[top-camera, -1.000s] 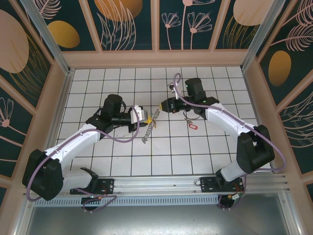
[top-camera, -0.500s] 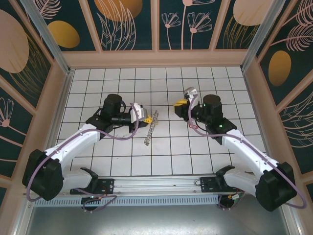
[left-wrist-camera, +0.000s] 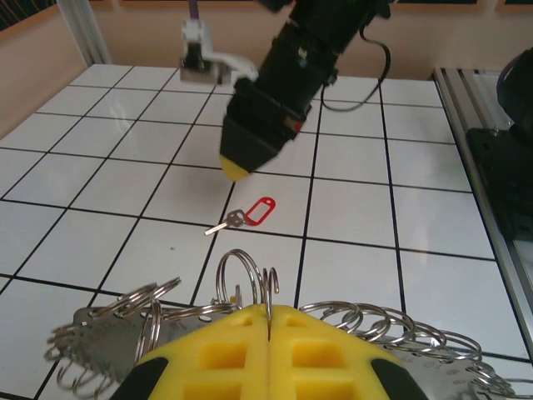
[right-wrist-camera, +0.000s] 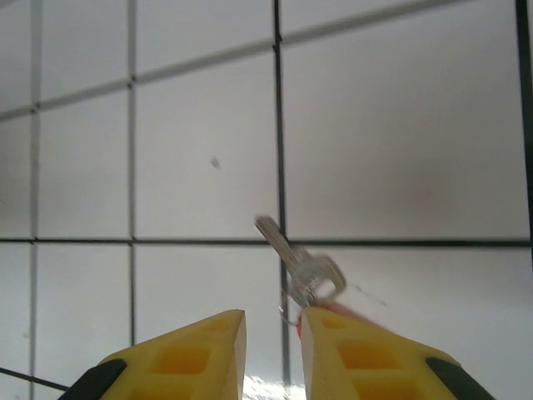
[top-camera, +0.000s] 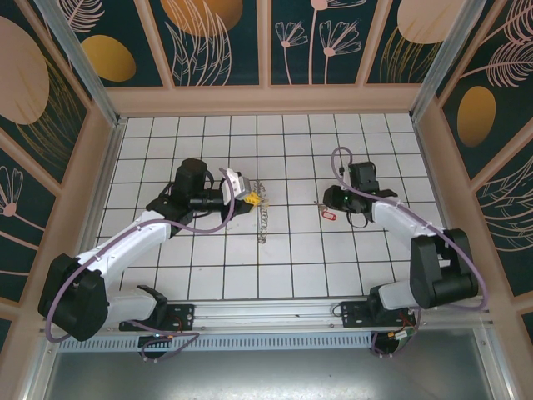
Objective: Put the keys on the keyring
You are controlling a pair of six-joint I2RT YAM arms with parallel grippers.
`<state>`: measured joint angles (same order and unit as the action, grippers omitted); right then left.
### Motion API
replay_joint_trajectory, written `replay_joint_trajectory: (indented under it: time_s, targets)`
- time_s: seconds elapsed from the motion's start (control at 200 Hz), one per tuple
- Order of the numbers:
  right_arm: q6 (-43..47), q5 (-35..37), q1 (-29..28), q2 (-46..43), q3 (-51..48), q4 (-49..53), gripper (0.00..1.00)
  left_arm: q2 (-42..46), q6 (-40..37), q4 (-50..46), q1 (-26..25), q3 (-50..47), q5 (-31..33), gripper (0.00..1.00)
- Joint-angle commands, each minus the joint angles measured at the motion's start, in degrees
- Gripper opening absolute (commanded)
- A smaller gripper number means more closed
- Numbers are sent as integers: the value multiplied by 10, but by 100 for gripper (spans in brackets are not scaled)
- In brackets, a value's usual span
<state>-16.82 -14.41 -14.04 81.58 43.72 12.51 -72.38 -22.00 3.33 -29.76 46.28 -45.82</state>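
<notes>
Keyring (left-wrist-camera: 93,320): matt grey band, shiny metal wire rings. Key (left-wrist-camera: 237,219): bright metal, glossy red plastic tag. Table (left-wrist-camera: 358,208): smooth, glossy white tiles. Pads (left-wrist-camera: 208,354): matt yellow.

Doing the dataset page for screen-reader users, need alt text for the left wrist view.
The left gripper has its yellow fingertips shut on the keyring, a grey band fringed with metal rings, at the bottom of the view. Beyond it a key with a red tag lies on the white tiled table, with the right gripper poised close above it.
</notes>
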Motion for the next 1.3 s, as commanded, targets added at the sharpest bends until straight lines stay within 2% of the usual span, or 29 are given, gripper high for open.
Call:
replay_joint_trajectory:
  time_s: [0.0,0.25,0.576,0.741,0.991,1.041,1.296]
  targets:
    - [14,19,-15,38,42,58,25,1,25,43,-1,-1,-4,0]
    - [46,107,-53,100,82,101,31,3,42,56,-1,-4,-2,0]
    - [65,169,-93,169,132,134,31,0,48,62,-2,-6,4,0]
    - [68,194,-102,180,134,138,28,0,47,62,-1,-8,8,0]
    - [61,167,-92,150,113,117,15,-6,42,59,-1,-6,7,0]
    - [60,160,-88,145,110,117,9,-7,40,58,-1,-4,6,0]
    - [52,156,-69,125,97,115,10,-7,38,55,-1,-4,6,0]
